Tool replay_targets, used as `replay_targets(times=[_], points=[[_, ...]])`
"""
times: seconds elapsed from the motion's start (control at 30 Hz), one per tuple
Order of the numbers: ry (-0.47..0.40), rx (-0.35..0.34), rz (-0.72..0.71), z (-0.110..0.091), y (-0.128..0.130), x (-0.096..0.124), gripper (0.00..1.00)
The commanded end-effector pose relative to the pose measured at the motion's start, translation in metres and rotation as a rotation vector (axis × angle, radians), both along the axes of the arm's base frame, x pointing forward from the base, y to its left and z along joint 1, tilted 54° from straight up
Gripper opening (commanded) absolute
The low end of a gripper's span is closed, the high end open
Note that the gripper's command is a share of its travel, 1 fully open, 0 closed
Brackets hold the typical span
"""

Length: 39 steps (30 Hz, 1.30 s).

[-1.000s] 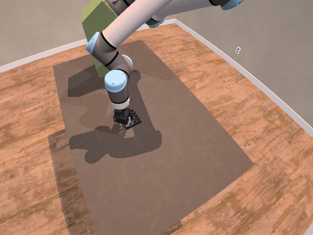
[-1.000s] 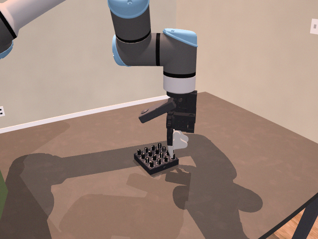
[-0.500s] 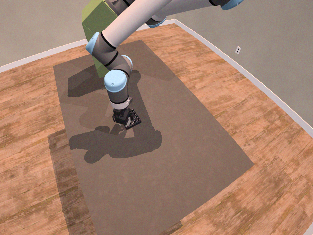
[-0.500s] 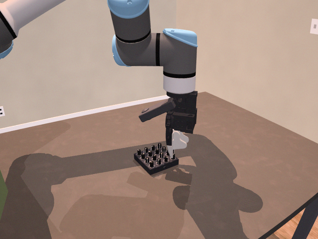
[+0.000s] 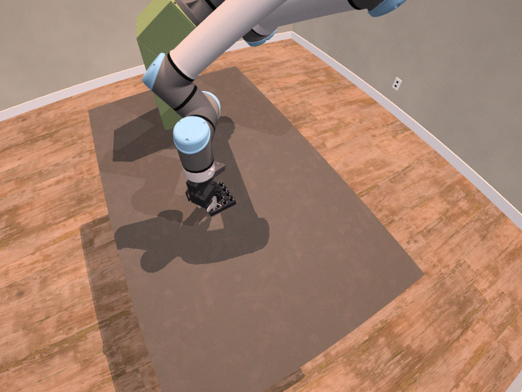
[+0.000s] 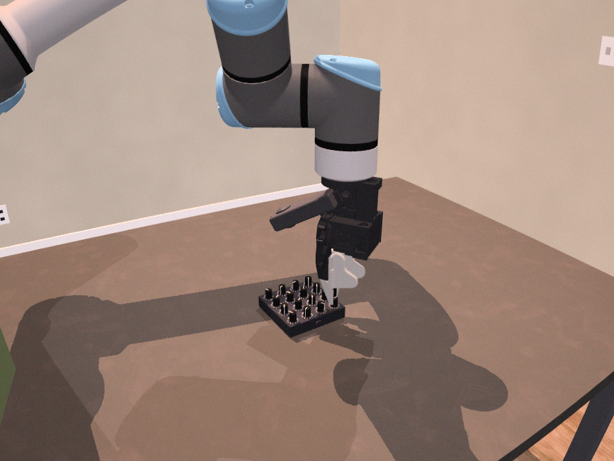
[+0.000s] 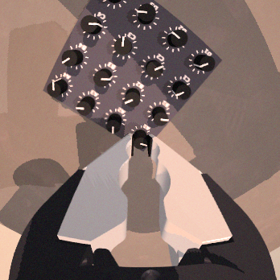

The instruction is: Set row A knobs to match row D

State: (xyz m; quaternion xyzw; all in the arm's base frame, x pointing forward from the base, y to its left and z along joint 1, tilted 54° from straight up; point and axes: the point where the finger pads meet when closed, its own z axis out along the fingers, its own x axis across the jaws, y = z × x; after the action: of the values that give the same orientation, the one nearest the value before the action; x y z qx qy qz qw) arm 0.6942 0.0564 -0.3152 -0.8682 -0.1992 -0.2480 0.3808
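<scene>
The knob box sits flat on the counter, its socket on the near side in the exterior view. The arm reaches down to the box's right corner. The pincer is nearly shut, its tips either side of knob A1, which it seems to grip.

The job looks unfinished, probably at the first knob. A1's white line points right in the wrist view; whether it agrees with D1 I cannot tell. Knob A2 points near while D2 points far and left, so that one still needs turning. Knob A3 and D3 both point left and may already agree. Knob A4 cannot be judged, as D4 is cut off in the wrist view. Letting go and moving clear also remain.

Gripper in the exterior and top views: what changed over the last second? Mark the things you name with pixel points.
The gripper (image 5: 213,206) (image 6: 332,301) (image 7: 140,136) has turned slightly clockwise, as seen from above, about its own upright axis. It is closed around knob A1 (image 7: 140,138); no fresh grasp or release is apparent. Whether A1 turned too, I can't tell. The knob box (image 5: 223,208) (image 6: 315,325) (image 7: 112,59) stayed in place.
</scene>
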Motion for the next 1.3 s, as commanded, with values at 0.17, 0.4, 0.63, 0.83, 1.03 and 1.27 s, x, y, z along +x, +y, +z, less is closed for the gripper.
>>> replay_targets(times=[0.17, 0.4, 0.63, 0.83, 1.03, 1.27], points=[[0.113, 0.04, -0.089, 0.0006, -0.0006, 0.001, 0.04], [0.205, 0.074, -0.161, 0.0009, -0.0006, 0.0015, 0.04], [0.304, 0.111, -0.237, 0.0011, -0.0007, 0.0021, 0.04], [0.406, 0.148, -0.316, 0.0013, -0.0007, 0.0027, 0.04], [0.475, 0.174, -0.37, 0.0014, -0.0008, 0.0031, 0.04], [0.594, 0.218, -0.461, 0.0014, -0.0011, 0.0038, 0.04]])
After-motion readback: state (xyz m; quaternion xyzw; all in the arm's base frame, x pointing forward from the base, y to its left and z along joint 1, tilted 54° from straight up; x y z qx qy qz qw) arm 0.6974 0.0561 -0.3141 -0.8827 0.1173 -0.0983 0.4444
